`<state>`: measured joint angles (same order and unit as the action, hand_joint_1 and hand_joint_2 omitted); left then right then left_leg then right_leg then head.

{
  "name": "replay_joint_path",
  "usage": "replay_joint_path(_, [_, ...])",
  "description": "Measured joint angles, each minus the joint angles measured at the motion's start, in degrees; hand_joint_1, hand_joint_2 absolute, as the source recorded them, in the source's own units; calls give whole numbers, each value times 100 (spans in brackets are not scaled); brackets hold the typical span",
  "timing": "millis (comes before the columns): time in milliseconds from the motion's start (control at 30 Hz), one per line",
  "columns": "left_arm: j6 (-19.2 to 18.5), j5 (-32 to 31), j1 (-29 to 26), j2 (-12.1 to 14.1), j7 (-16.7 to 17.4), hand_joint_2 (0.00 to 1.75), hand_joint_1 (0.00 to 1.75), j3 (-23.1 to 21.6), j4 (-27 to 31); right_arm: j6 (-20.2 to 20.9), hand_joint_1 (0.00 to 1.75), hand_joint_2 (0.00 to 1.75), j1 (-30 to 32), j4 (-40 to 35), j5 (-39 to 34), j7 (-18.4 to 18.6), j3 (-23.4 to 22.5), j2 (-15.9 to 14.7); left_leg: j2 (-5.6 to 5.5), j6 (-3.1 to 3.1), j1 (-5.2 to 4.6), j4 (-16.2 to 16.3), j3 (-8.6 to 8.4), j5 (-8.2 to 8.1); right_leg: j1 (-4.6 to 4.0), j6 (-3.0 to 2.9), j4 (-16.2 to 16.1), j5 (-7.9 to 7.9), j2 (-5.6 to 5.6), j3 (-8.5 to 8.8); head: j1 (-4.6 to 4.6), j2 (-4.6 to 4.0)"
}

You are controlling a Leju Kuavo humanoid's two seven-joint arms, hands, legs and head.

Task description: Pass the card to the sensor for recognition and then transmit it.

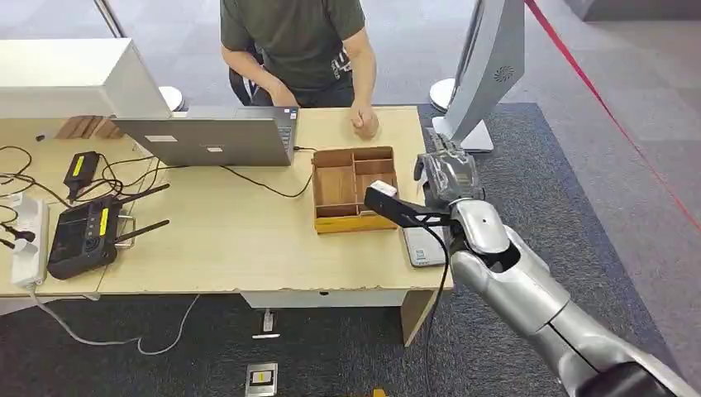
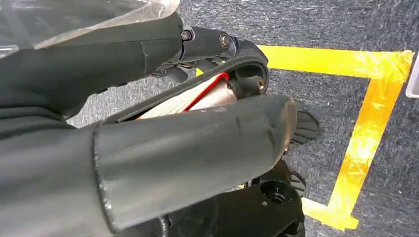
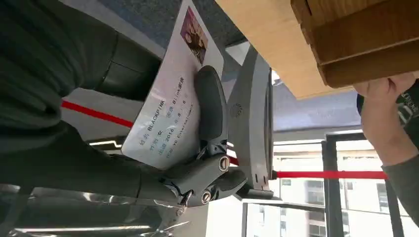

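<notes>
The right hand point(image 3: 148, 148) grips the card point(image 3: 170, 106), a white card printed with lines of text and a small photo at one end; a dark finger point(image 3: 210, 106) lies across its printed face and presses it against the rest of the hand. In the head view the right hand point(image 1: 448, 175) is held off the right edge of the table point(image 1: 231, 240), raised above a flat grey device point(image 1: 423, 246) that lies on the table's right edge, and just beside the wooden tray point(image 1: 355, 188) with its open compartments. Behind the hand stands a grey upright stand point(image 1: 484, 74) on the carpet, and the right wrist view shows the same stand point(image 3: 252, 113) close beyond the card. A person point(image 1: 298, 41) in a dark shirt sits at the far side of the table, one fist resting on the tabletop near the tray. A grey laptop point(image 1: 211, 136) sits in front of the person with a black cable running from it towards the tray, and a black remote controller with antennas and a white power strip point(image 1: 29, 240) lie at the table's left end. The left hand point(image 2: 148, 123) hangs over dark carpet marked with yellow tape point(image 2: 365, 128); its fingers are curled in with nothing clearly held.
</notes>
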<state>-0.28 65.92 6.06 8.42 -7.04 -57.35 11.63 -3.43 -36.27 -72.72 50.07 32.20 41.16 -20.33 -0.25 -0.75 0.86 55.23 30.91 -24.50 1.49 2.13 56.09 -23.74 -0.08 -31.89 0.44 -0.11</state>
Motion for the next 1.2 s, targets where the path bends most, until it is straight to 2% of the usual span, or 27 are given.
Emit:
replay_joint_path(233, [42,57,-4,0,48,0,0,2,0,-153,175,175,118,323,-83,-68,11,-76,0,0,-1,0,1,0,0,0,0,0,0,0,0,0])
replay_joint_path(600, [100,94,-4,0,-53,0,0,7,0,-208,175,175,268,743,-142,-177,140,-57,0,0,0,0,1,0,0,0,0,0,0,0,0,0])
replay_joint_path(1200, [135,162,-2,0,-35,0,0,52,0,-389,175,175,304,1516,131,-487,415,483,1,0,0,0,1,0,0,0,0,0,0,0,0,0])
